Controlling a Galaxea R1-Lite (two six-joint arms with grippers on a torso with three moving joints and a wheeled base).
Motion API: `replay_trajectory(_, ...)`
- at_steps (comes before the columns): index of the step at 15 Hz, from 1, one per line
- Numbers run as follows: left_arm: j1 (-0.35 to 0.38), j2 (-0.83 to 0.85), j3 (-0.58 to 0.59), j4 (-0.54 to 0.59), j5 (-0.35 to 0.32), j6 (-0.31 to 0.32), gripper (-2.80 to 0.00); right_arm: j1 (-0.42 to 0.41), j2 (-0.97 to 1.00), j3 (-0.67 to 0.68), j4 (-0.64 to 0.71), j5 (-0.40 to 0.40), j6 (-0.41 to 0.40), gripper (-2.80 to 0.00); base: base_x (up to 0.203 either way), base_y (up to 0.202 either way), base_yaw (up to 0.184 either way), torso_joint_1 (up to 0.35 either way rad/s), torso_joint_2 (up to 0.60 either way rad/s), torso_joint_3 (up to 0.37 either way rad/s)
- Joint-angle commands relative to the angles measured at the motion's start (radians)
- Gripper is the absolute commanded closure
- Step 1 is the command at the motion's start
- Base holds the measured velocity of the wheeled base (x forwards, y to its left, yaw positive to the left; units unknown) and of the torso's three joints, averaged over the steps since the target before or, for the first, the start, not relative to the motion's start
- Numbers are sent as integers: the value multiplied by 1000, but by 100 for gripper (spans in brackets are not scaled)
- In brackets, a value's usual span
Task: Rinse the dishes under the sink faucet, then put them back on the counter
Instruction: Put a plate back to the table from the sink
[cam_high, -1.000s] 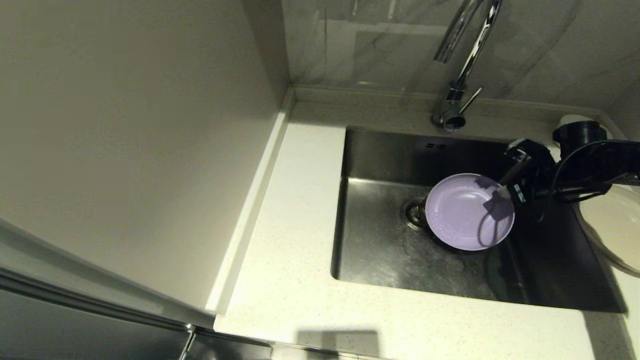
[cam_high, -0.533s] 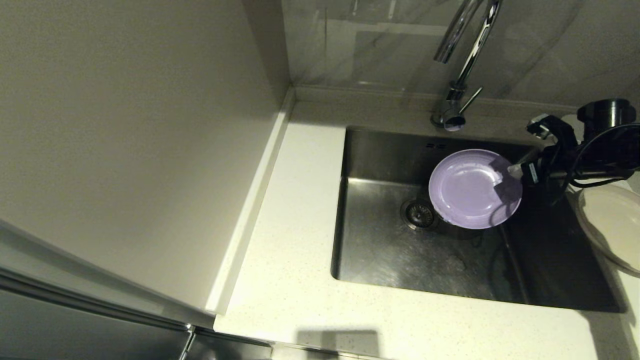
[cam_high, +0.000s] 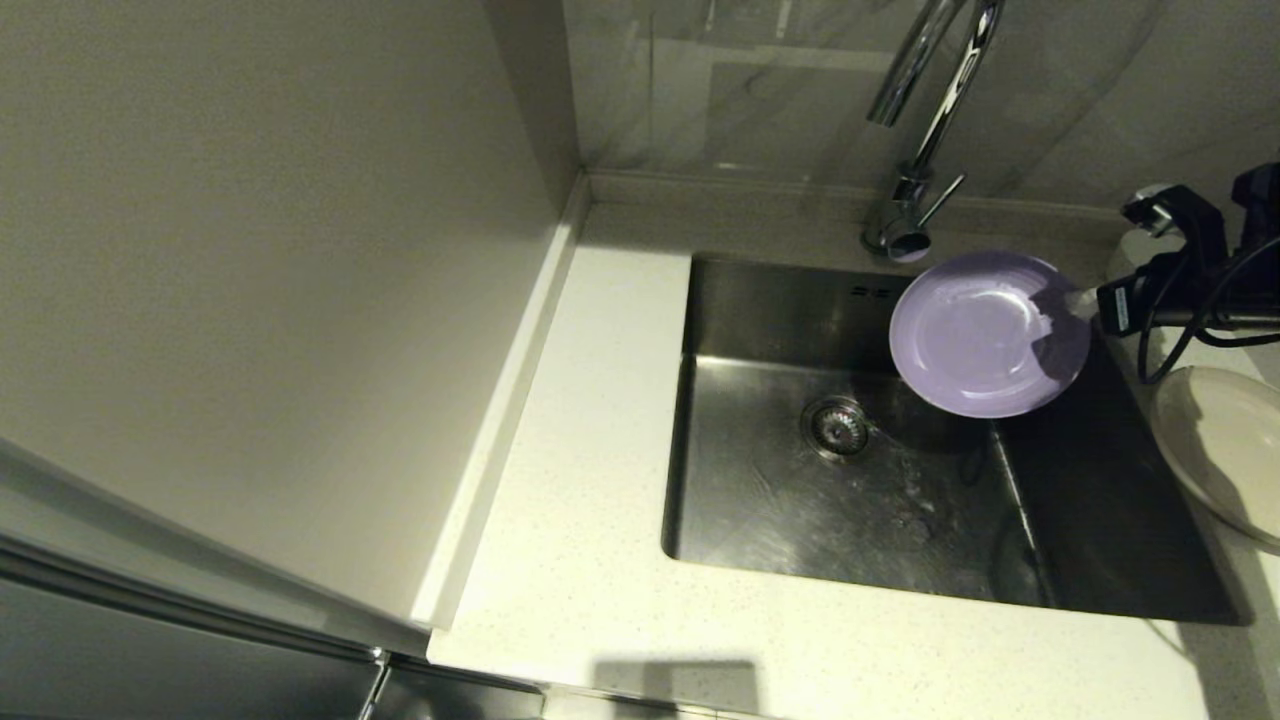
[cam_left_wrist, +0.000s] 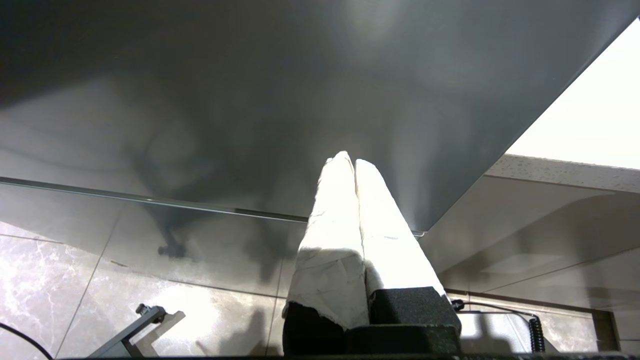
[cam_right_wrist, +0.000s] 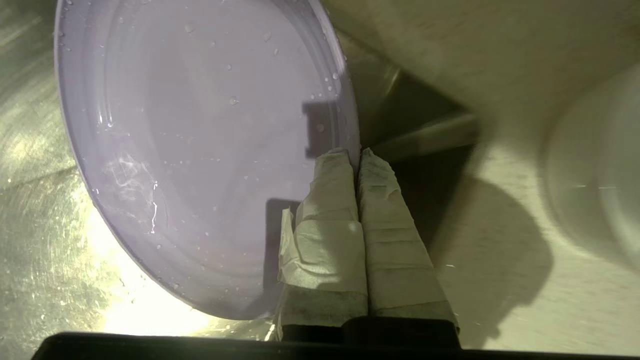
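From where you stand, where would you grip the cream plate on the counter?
Probably the cream plate by its rim nearest the sink, coming from above: it lies flat and shallow. The right gripper, shut on the lilac plate, must set that down first.

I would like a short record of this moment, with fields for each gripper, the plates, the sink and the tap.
right gripper: shut on the rim of the lilac plate, held above the sink
left gripper: shut, empty, away from the sink
cream plate: on the counter, right of the sink
tap: no water visible
drain: uncovered
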Motion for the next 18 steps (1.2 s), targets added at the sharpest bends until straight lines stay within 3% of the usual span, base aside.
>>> replay_trajectory(1,0,-2,0,-1,0,-1,0,-33,-21,-5,0,20,-3,0,0,0,0,0,0,0)
replay_trajectory(5,0,-2,0,-1,0,-1,0,-81,-48,-25,-14,46,37,0,0,0,0,0,0,0)
replay_trajectory(13,0,-2,0,-1,0,-1,0,-178,-136,-22,-255,73,203,0,0,0,0,0,0,0)
replay_trajectory(18,0,-2,0,-1,0,-1,0,-234,-206,-5,-401,75,402,0,0,0,0,0,0,0)
